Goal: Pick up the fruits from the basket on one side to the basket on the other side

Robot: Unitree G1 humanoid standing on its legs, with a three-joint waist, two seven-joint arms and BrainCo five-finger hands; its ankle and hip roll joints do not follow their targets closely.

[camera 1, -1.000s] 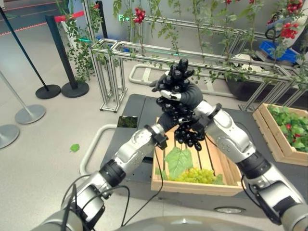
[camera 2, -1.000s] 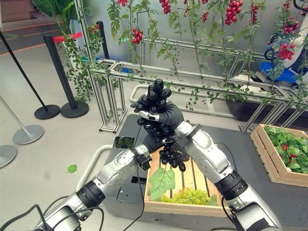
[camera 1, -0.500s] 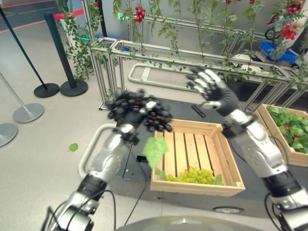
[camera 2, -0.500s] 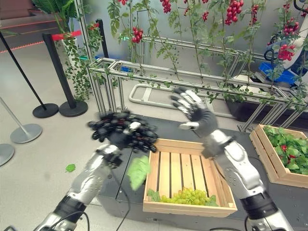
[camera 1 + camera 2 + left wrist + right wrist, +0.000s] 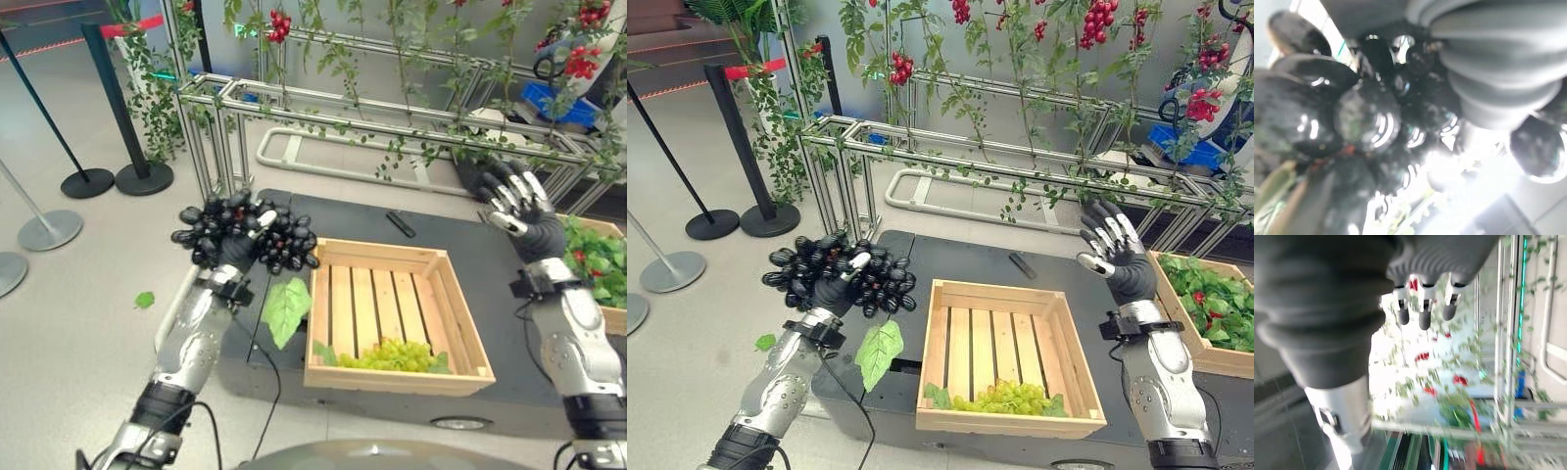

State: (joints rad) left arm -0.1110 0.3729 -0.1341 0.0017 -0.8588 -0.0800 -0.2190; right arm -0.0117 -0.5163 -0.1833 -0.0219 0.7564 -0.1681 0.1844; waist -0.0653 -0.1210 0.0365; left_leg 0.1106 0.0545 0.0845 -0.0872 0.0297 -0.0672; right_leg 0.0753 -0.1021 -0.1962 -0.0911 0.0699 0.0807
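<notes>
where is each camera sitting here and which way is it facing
Left eye view: on the head, looking down at the wooden crate with green grapes; both arms show.
Right eye view: beside it, same scene; left hand shut on the black grape bunch, right hand raised, open.
Left wrist view: on the left wrist, looking along the hand into the black grapes; ribbed cover shows.
Right wrist view: on the right wrist, facing vines with red fruit; cover and fingers show.
Shared: the eye views show the crate and both hands.

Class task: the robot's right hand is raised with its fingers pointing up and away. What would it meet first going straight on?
Probably the vine-covered metal frame behind the right hand; depth is unclear.
</notes>
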